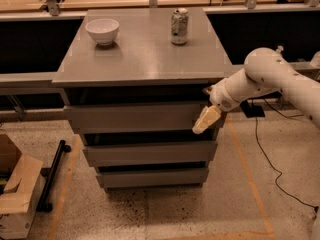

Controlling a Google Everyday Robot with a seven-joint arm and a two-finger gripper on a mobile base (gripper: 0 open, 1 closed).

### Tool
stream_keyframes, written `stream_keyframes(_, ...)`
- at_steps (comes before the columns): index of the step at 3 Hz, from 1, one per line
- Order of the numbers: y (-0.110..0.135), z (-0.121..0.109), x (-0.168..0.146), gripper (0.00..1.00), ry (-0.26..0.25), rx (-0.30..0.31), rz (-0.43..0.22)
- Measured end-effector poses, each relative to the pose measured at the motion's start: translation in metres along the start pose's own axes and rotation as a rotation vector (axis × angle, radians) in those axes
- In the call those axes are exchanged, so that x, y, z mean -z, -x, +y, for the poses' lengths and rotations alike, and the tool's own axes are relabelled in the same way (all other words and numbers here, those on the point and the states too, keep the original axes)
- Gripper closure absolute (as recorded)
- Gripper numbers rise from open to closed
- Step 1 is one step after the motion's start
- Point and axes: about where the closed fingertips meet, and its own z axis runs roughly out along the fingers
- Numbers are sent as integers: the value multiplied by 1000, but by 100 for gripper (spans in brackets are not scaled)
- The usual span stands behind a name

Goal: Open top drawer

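**While top drawer (135, 117) sat unopened, gripper (206, 120) hung at its end**

Since the drawer fronts had no handles, you had the gripper tilted down against the end of the top drawer, probably to hook that edge and drag it out. Contact looked likely but was not certain. The gripper was wide open. The top drawer's front ran away from the gripper across the cabinet and was not visibly pulled out. The mid-width front (150, 153) lay just below the gripper. The bowl (102, 30) and can (179, 26) sat above and beyond it on the cabinet top (145, 59), well apart, so a pull looked safe.
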Motion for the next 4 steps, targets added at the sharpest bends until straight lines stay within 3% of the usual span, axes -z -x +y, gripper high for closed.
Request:
stream_keyframes(1, -4, -15, -25, 0, 16, -29, -60)
stream_keyframes(2, -17, -5, -48, 0, 65, -63, -53)
stream_keyframes(4, -14, 0, -42, 0, 82, -74, -45)
